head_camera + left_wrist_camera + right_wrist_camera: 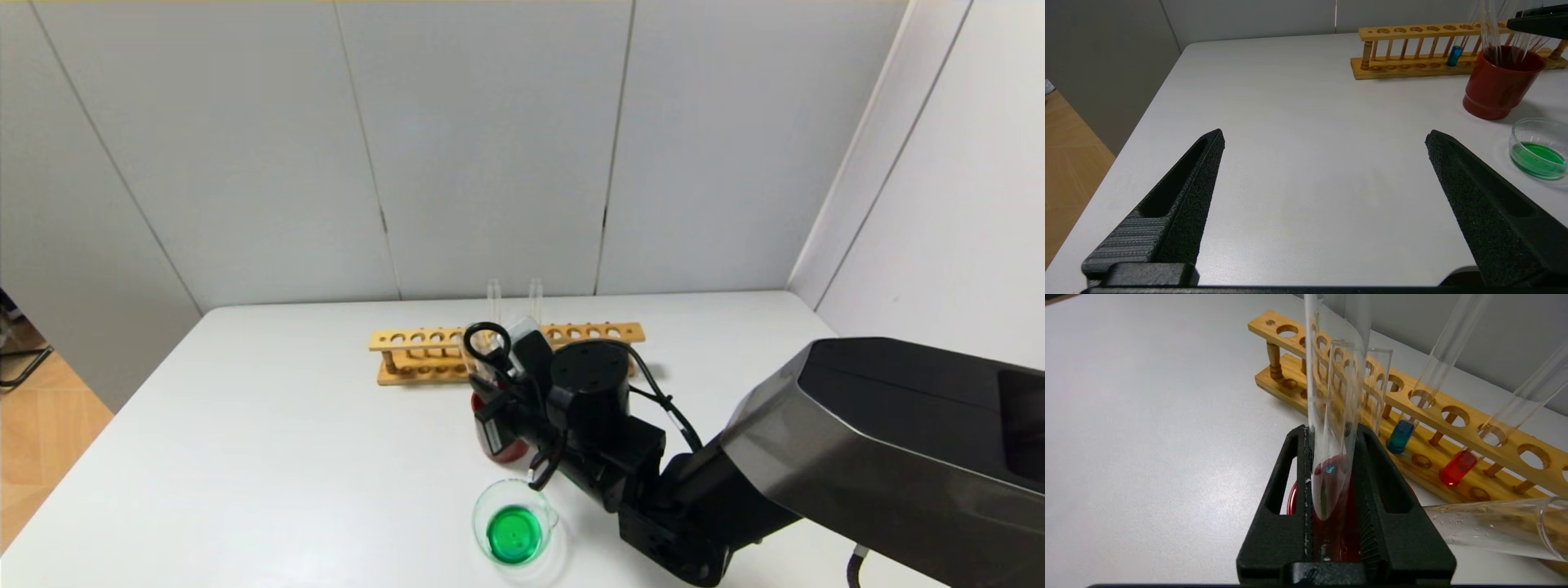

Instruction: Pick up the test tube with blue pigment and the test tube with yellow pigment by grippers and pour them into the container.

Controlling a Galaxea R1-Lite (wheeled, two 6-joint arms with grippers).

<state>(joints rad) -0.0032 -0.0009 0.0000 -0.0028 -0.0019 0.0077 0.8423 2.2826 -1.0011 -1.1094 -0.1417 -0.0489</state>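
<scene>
My right gripper (1332,430) is shut on an almost empty clear test tube (1327,396), held upright over the dark red cup (506,447); in the head view the gripper (498,384) covers the cup's top. The test tube with blue pigment (1400,435) stands in the wooden rack (1474,412), also seen in the left wrist view (1455,56). No tube with yellow liquid shows. The container (480,523), a clear glass dish holding green liquid, sits near the table's front, close to the cup. My left gripper (1325,134) is open and empty above bare table.
A tube of orange-red liquid (1457,467) stands in the rack beside the blue one. Another empty tube (1494,526) leans out of the red cup (1496,87). The dish (1515,134) lies right of my left gripper. White walls close the back and right.
</scene>
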